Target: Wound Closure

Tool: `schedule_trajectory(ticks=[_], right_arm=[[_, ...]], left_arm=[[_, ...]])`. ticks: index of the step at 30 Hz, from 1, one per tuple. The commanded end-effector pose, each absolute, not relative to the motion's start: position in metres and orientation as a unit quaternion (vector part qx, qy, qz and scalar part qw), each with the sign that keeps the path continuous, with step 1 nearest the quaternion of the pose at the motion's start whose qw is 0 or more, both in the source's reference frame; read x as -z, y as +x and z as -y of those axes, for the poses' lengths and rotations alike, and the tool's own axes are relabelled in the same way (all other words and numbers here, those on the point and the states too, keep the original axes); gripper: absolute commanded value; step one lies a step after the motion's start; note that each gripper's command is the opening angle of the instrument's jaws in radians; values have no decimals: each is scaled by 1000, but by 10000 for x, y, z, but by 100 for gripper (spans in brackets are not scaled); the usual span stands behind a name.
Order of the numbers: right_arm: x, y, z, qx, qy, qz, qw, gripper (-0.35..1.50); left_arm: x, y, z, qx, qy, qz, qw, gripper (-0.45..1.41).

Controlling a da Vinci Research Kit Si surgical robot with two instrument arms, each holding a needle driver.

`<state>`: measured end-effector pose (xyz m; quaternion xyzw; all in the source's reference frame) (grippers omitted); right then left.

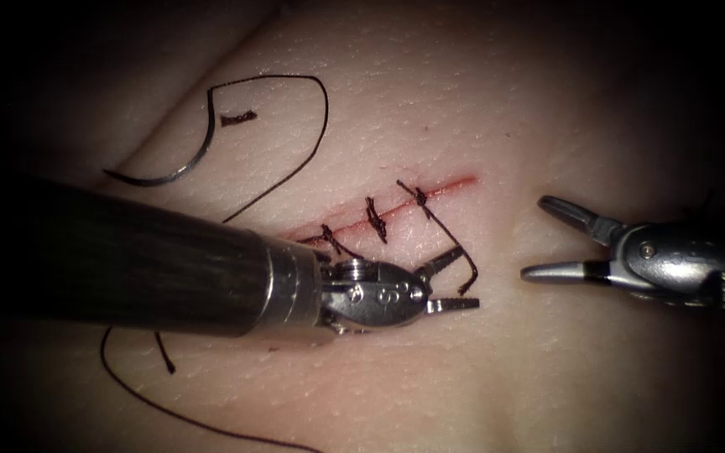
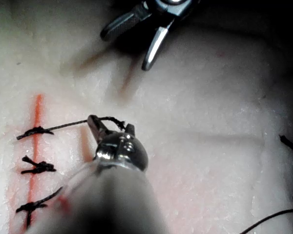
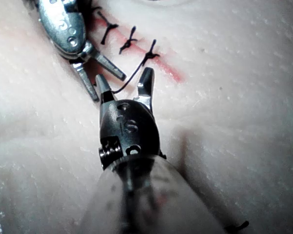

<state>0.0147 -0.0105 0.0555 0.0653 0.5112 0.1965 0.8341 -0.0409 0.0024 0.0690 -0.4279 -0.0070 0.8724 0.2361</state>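
Endoscope view: left tool [image 1: 451, 281] near the cut [image 1: 396, 207], jaws apart, holding nothing, a thread tail [image 1: 451, 243] between them. Right tool [image 1: 551, 239] to the right, spread wide, empty. Needle [image 1: 182, 164] lying free on the tissue [image 1: 547, 109], far left of the cut.

My left pincer [image 1: 456, 283] sits just below the cut [image 1: 396, 210]; my right pincer [image 1: 539, 239] farther right; needle [image 1: 174, 159] lies on the tissue [image 1: 547, 101], far left.
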Motion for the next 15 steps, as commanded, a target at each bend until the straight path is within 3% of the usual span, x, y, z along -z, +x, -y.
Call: schedule_trajectory(ticks=[1,11,15], right_arm=[[-560,154,111,-196,68,-511,834,109],[-561,158,113,-196,68,-509,835,109],[-561,160,113,-196,67,-509,835,109]], left_arm=[[-693,-414,-20,-871,-430,6,237,47],[-692,-414,-18,-871,-433,4,232,14],[-692,-414,-18,-872,-433,1,227,-23]])
